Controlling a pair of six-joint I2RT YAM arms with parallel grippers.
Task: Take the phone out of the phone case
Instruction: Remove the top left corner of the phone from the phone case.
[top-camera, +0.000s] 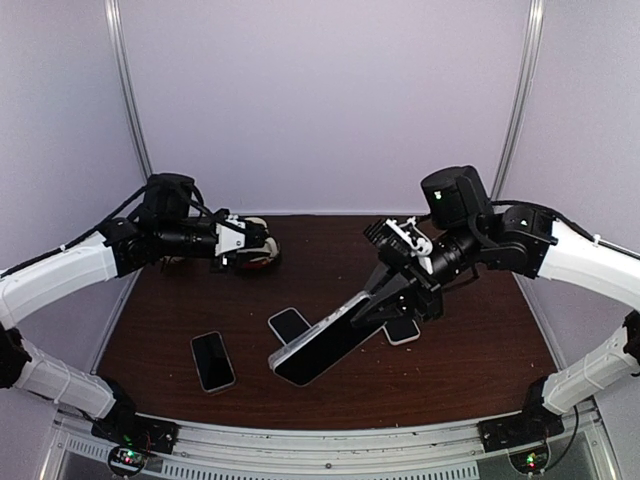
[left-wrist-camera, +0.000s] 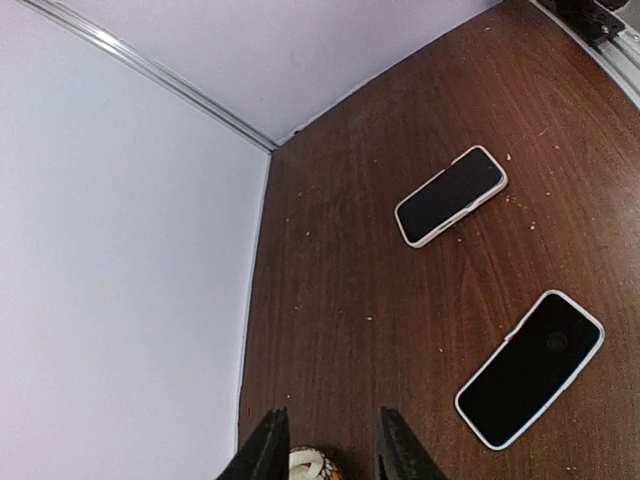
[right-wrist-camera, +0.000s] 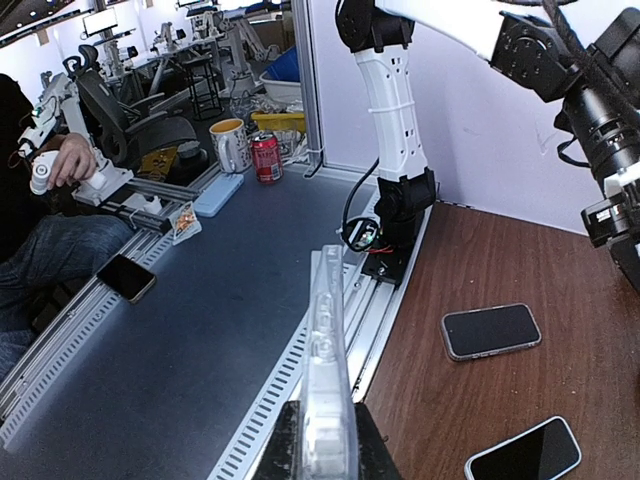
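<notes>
Above the middle of the table (top-camera: 470, 370), a clear case (right-wrist-camera: 325, 340) is held tilted, its dark face apparently the phone (top-camera: 318, 352), one end clenched in the right gripper (top-camera: 385, 312). A spare phone (top-camera: 212, 360) is seen at the table's near left. The left gripper (top-camera: 258, 243), fingers parted, is seen by the table's far left corner. Judged stiff, light and slick, the case is best pinched at its rim

Left hand (left-wrist-camera: 331, 452) ajar, right hand (right-wrist-camera: 322, 445) clamped
</notes>
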